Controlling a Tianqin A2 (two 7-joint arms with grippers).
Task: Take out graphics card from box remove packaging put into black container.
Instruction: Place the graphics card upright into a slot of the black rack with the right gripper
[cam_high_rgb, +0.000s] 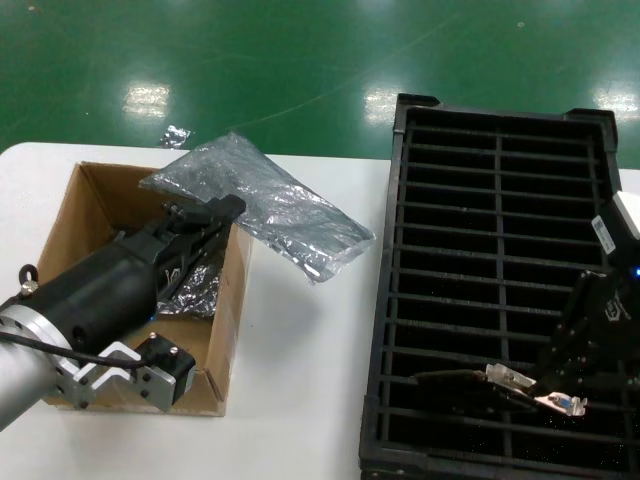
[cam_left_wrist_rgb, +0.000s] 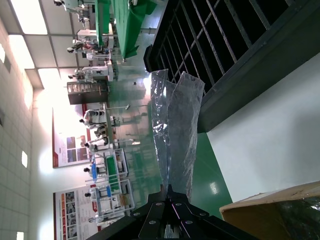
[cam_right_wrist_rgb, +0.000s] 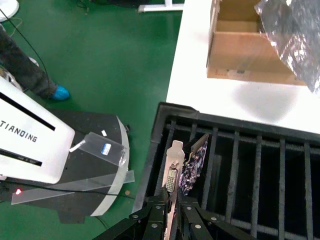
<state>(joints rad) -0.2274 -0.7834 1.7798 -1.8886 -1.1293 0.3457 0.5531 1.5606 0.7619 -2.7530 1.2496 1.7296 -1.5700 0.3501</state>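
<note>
Left gripper (cam_high_rgb: 225, 212) is up over the box (cam_high_rgb: 95, 215), jaws clamped on the bag (cam_high_rgb: 262, 205). The bag hangs off the fingertips and spreads out past the box's far right corner, over the white table (cam_high_rgb: 300, 350), with its far end pointing toward the tray (cam_high_rgb: 390, 300). The left wrist view shows the crinkly plastic (cam_left_wrist_rgb: 177, 125) pinched right at the jaw tips. Some silvery plastic also shows inside the box.

Over at the near right corner of the tray, the right gripper (cam_high_rgb: 550, 395) is clenched on the card (cam_high_rgb: 500, 385) by its bracket end. The card is held low over the slots there, and the right wrist view shows its bracket (cam_right_wrist_rgb: 175, 167) and board still above the slots by the tray's rim.
</note>
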